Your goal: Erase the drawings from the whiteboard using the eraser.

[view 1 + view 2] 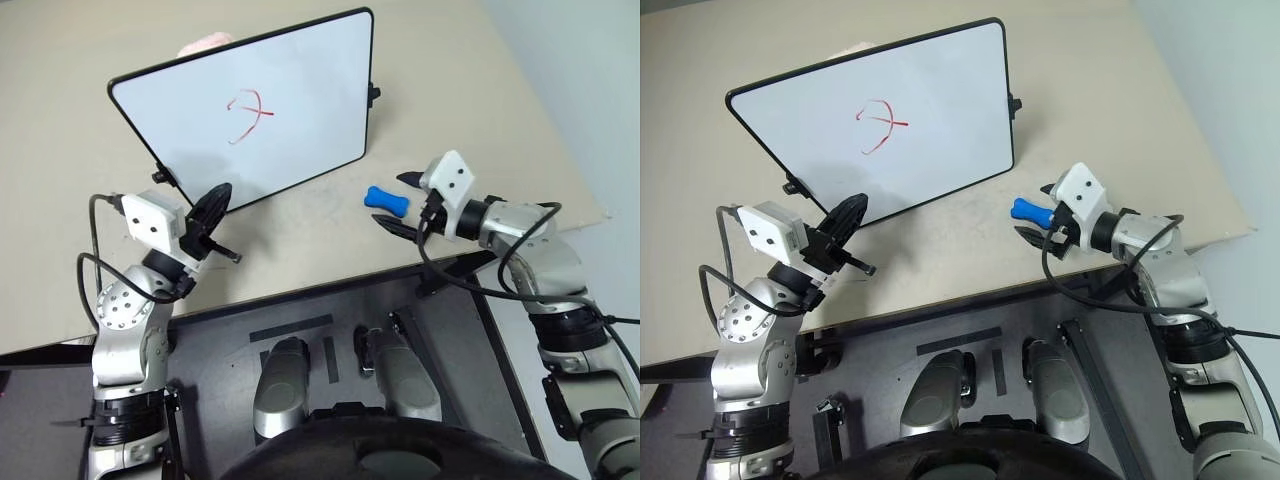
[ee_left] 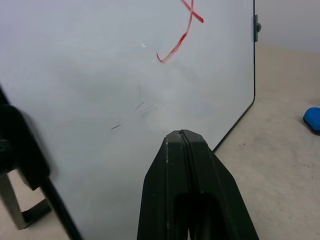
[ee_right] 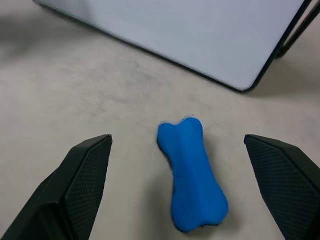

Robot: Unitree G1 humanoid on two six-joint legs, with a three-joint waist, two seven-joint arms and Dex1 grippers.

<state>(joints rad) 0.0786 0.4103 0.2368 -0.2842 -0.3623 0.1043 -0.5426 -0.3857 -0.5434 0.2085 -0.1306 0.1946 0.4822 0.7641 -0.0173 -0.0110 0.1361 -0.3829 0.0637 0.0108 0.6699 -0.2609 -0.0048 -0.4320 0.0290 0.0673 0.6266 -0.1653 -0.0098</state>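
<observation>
Right wrist view: right gripper has its two black fingers spread wide, holding nothing, with the eraser lying on the tabletop between them and touching neither. From the head views, the right arm reaches in from the right, its gripper angled down and toward the left, over the eraser's right end.

Left gripper has its fingers pressed together, empty; the left arm is bent up at the near left, fingertips at the whiteboard near its lower left edge; contact cannot be told.

Eraser: bright blue, bone-shaped, lying flat just right of the board's near right corner. Whiteboard stands tilted on the beige tabletop, black frame, rounded corners. Drawings: red looping, crossing lines at the board's centre, intact.
</observation>
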